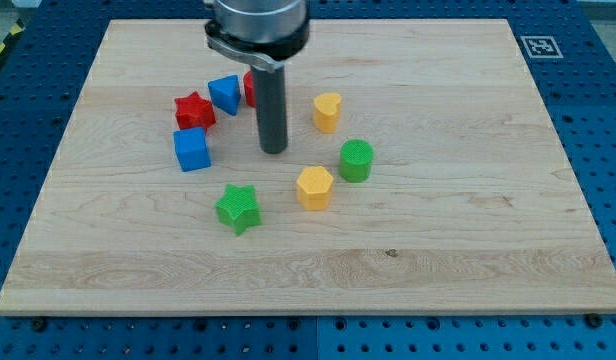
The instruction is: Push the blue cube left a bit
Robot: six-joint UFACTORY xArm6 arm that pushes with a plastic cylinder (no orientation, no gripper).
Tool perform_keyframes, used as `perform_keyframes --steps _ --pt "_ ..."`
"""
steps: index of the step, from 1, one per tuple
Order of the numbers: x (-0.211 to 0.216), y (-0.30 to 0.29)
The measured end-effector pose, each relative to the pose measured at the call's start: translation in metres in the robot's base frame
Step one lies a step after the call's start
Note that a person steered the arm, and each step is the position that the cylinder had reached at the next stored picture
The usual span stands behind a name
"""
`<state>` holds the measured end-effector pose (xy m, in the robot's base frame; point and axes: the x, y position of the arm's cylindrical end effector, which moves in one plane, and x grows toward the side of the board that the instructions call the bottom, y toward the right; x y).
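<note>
The blue cube (191, 149) sits on the wooden board (438, 230) at the view's left of centre. My tip (274, 150) rests on the board to the right of the blue cube, with a gap between them. A red star block (194, 109) lies just above the blue cube. A second blue block (225, 93), wedge-like, lies above and to the right of the cube. A red block (248, 88) is mostly hidden behind the rod.
A yellow heart-like block (327, 112) lies right of the rod. A green cylinder (356, 160), a yellow hexagonal block (314, 187) and a green star (237, 208) lie lower. A marker tag (539, 46) sits at the board's top right corner.
</note>
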<state>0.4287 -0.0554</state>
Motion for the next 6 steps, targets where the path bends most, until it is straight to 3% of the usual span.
perform_keyframes --steps 6 --pt "-0.001 -0.074"
